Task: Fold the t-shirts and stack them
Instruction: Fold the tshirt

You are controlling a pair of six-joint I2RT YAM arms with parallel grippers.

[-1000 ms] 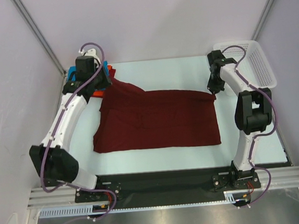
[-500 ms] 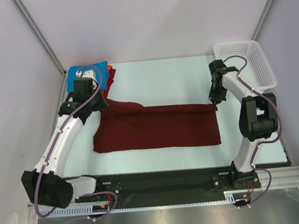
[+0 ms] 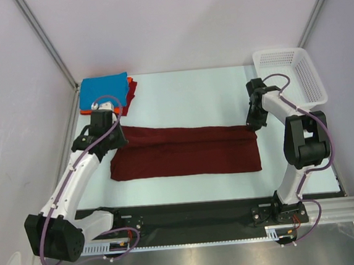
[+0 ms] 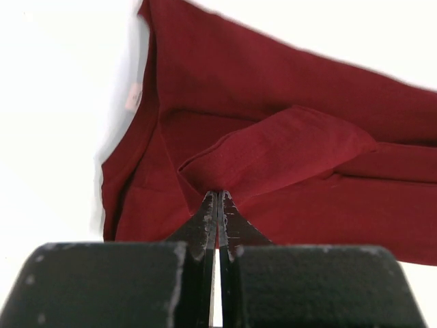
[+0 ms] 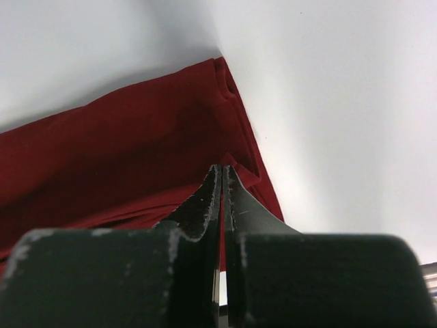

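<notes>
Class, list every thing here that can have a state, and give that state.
maroon t-shirt: folded into a long band, upper layer still held up by both grippers.
blue t-shirt: folded, lying on the orange-red t-shirt.
orange-red t-shirt: mostly hidden beneath the blue t-shirt.
basket: upright.
left hand: shut on maroon t-shirt.
right hand: shut on maroon t-shirt.

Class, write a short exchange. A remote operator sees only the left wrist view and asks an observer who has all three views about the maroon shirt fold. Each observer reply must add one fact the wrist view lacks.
Operator: I see the left gripper shut on a fold of the maroon t-shirt. Where is the other arm?
Observer: The right gripper is at the shirt's far right corner, shut on its edge.
Operator: Are any other shirts around?
Observer: A blue t-shirt lies on top of an orange-red t-shirt at the far left corner of the table.
</notes>
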